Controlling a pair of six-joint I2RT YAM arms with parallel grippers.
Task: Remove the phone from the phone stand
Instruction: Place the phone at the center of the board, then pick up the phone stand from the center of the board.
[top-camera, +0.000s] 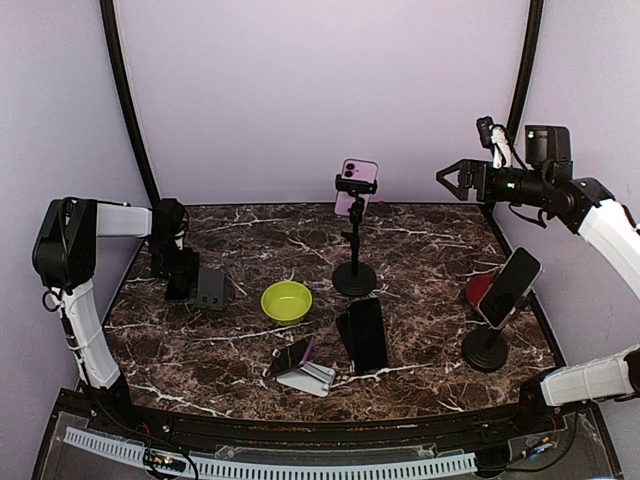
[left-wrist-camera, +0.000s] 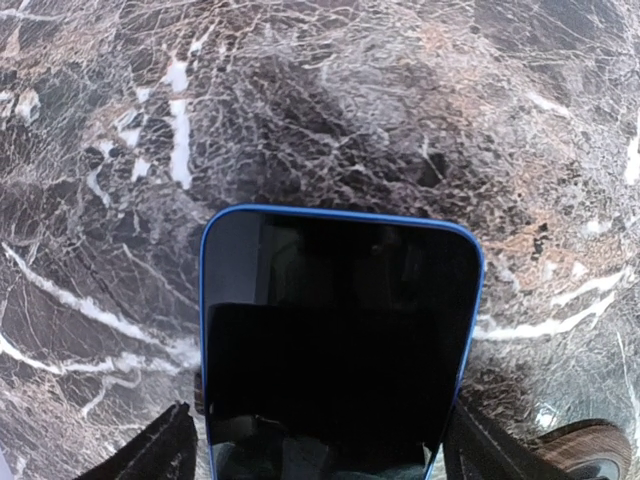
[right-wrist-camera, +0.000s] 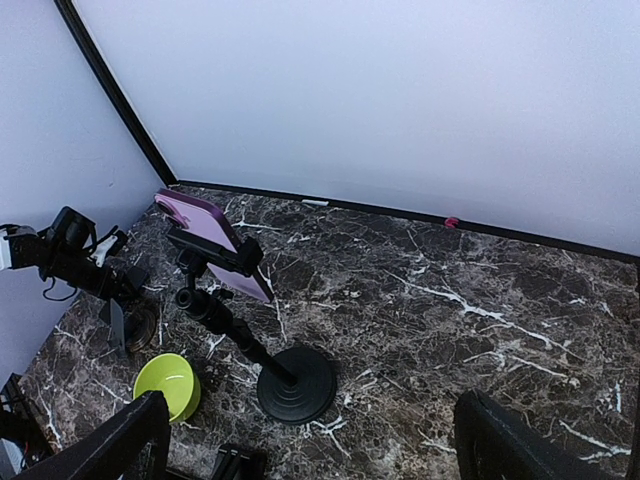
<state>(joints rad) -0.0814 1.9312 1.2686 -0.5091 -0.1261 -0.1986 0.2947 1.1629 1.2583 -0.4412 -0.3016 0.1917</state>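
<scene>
Left wrist view: the blue-edged phone (left-wrist-camera: 340, 330) lay flat on the marble table (left-wrist-camera: 300, 120), off any stand.
Left gripper (left-wrist-camera: 320, 440): its fingers sat close against the phone's sides; whether clamped or let go, I could not tell.
Right gripper (top-camera: 448, 180): spread wide, empty, raised to the right of the pink phone (top-camera: 356, 183).
Pink phone: clamped in the tall stand (top-camera: 354, 272).
Risk: a finger dragging on lift-off could skid the blue-edged phone; a sideways pull on the pink phone could topple the tall stand.

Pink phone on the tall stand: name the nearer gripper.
Right. The right gripper hovers raised beside the pink phone; the left gripper sits low at the left side of the table.
</scene>
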